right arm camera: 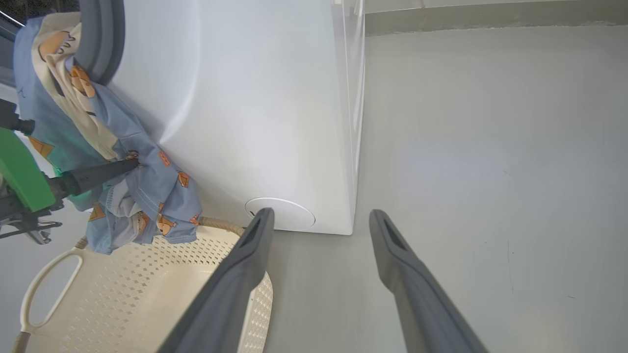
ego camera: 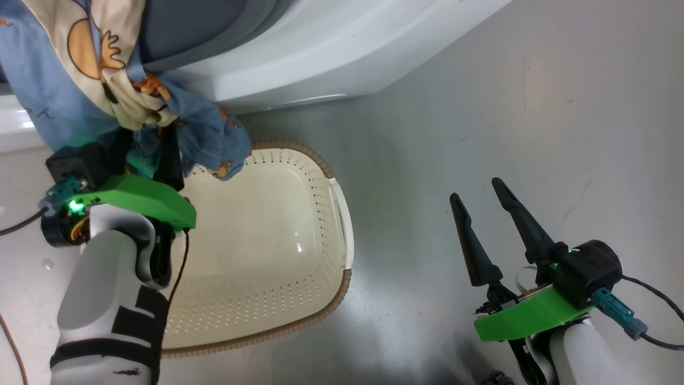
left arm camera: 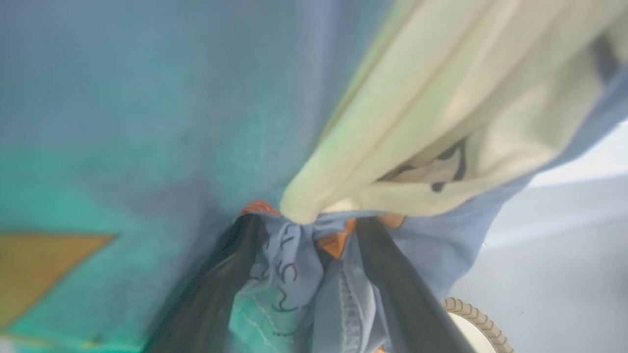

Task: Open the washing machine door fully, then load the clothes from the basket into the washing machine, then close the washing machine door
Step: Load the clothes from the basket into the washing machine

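My left gripper [ego camera: 144, 147] is open around the clothes [ego camera: 101, 75], a bundle of light blue printed fabric with a cream piece. The bundle hangs above the far left corner of the basket [ego camera: 342, 230] and reaches up to the grey gasket [ego camera: 197, 27] of the white washing machine [ego camera: 320, 48]. In the left wrist view the fabric [left arm camera: 304, 264] lies between the open dark fingers [left arm camera: 402, 294]. The basket's perforated bottom shows bare. My right gripper [ego camera: 475, 190] is open over the floor, right of the basket. The right wrist view shows the clothes [right arm camera: 132, 186] against the machine's front [right arm camera: 270, 98]. The door is out of view.
Grey floor [ego camera: 507, 107] stretches to the right of the machine and the basket. A round white cover [right arm camera: 279, 214] sits low on the machine's front, just beyond my right gripper [right arm camera: 321, 215]. Cables trail from both wrists.
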Tool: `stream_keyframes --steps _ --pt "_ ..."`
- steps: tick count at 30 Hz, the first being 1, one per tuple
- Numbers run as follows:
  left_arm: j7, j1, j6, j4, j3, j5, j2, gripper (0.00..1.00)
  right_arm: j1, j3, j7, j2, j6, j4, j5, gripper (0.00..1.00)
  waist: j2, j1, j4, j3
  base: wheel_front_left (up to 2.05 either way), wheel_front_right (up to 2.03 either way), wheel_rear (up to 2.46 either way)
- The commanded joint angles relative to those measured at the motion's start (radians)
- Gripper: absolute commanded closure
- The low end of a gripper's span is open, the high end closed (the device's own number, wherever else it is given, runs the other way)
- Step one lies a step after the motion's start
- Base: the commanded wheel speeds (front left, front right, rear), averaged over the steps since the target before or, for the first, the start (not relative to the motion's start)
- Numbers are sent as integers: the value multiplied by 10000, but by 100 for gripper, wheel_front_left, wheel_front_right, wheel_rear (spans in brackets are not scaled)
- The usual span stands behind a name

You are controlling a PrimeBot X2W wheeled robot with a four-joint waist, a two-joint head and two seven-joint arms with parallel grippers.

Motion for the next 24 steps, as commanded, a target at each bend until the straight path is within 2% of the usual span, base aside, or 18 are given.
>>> stream_keyframes --steps 1,2,4,5,6,11,17,24 --pt "-80 -288 18 -349 355 129 205 0 52 244 -48 9 27 -208 -118 0 0 0 -2 -4 0 0 0" --pt "-80 -296 20 -399 406 184 186 8 50 246 -48 9 27 -207 -118 0 0 0 -3 -4 0 0 0" --pt "-80 -269 28 -484 525 287 155 62 49 247 -48 9 27 -204 -109 0 0 0 -9 -14 0 0 0" --pt "-80 -216 30 -535 558 341 141 71 54 241 -48 9 27 -200 -105 0 0 0 -5 -31 0 0 0" --pt "-80 -152 30 -589 576 395 130 100 62 232 -48 9 27 -197 -100 0 0 0 2 -47 0 0 0" --pt "-80 316 30 -928 764 529 100 100 76 206 -48 9 27 -167 -53 0 0 0 94 -180 0 0 0" --pt "-80 1125 24 -1506 807 115 93 100 105 212 -48 9 27 -71 12 0 0 0 275 -456 0 0 0" --pt "-80 2406 311 -2932 408 -575 91 100 178 321 -48 9 27 114 137 0 0 0 582 -1038 0 0 0"
